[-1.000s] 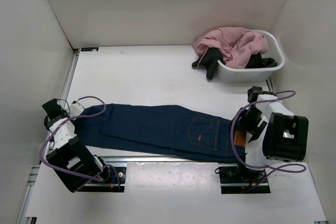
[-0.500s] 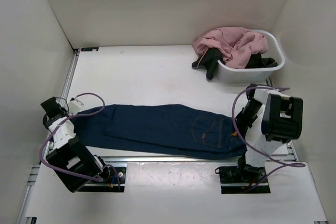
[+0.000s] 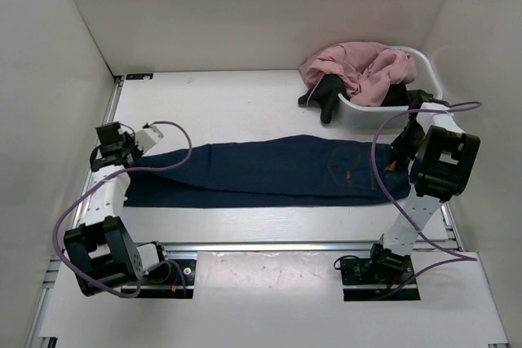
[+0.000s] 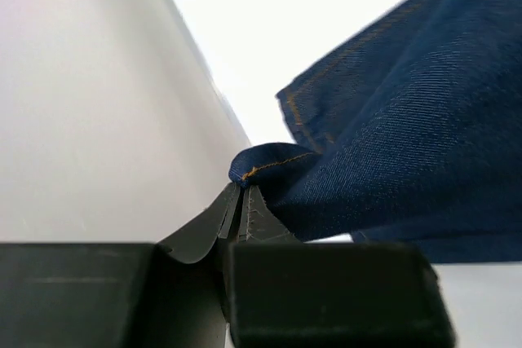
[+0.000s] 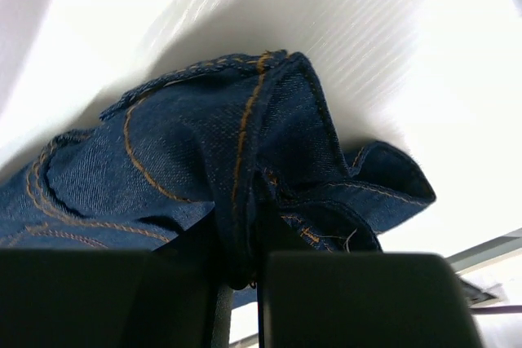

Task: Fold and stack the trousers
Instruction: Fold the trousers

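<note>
Hauled the trousers [image 3: 261, 170] off the near edge to lie stretched across mid-desk [image 3: 236, 107], with left fingers [image 4: 200, 230] clenched on a leg hem and right fingers [image 5: 196, 244] clenched on the waistband; heavy, limp denim, best gripped by thick stitched seams.

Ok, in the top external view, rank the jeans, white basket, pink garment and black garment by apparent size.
1. jeans, by far the largest.
2. white basket and pink garment: about alike, and the basket is partly covered.
3. black garment, smallest.

Top: you're looking down from behind the arms. Wrists: you're looking close, just past fingertips [image 4: 214, 224]; all sharing trousers [image 3: 269, 170].
</note>
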`<state>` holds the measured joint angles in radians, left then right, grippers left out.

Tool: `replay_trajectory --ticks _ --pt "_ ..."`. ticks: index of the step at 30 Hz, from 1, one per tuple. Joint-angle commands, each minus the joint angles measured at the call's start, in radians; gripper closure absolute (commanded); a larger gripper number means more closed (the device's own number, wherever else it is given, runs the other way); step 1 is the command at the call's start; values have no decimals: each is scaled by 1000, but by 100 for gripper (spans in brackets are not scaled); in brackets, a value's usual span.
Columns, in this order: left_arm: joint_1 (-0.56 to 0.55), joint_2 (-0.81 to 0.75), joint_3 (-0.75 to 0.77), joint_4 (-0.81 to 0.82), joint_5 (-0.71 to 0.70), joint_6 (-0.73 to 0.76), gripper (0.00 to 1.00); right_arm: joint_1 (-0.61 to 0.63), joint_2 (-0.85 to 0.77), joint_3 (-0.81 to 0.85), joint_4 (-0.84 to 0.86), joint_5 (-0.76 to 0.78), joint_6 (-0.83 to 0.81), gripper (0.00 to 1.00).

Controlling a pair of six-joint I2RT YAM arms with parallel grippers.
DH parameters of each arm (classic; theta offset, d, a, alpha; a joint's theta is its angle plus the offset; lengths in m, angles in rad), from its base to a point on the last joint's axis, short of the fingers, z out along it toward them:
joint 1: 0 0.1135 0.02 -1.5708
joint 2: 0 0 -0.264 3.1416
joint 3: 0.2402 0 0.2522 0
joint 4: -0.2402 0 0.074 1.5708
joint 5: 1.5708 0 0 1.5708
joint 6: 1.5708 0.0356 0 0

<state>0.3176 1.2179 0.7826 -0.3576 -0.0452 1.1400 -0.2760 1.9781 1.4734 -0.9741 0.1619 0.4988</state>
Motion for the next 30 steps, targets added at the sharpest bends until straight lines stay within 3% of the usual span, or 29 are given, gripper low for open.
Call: replay_trajectory --ticks 1,6,9,11,12,14,17,21,25,30 --pt "-80 -37 21 -4 -50 30 86 -41 8 48 -69 79 -40 100" --pt "-143 -191 -98 -4 -128 260 86 -107 -28 -8 -49 39 -84 100" --pt "-161 -293 -306 -4 -168 378 86 -107 -59 -62 -18 -7 -85 100" --pt "-161 -322 -348 -4 -179 366 85 -107 -68 -76 -8 -7 -85 100" --pt "-161 -322 -348 -20 -179 322 69 -107 -68 -76 -8 -7 -94 100" --pt "-161 -301 -297 -146 -167 267 46 -107 -68 -87 -8 -7 -94 99" --pt "-134 -217 -110 -436 -50 156 36 -107 -78 -87 -8 -19 -94 98" --pt "-62 -80 168 -622 138 31 36 -98 -87 -96 2 -28 -94 98" --pt "-6 78 400 -635 280 -155 36 -68 -87 -116 2 -19 -114 97" --pt "43 357 457 -502 122 -376 38 -39 -67 -93 -12 2 -137 97"
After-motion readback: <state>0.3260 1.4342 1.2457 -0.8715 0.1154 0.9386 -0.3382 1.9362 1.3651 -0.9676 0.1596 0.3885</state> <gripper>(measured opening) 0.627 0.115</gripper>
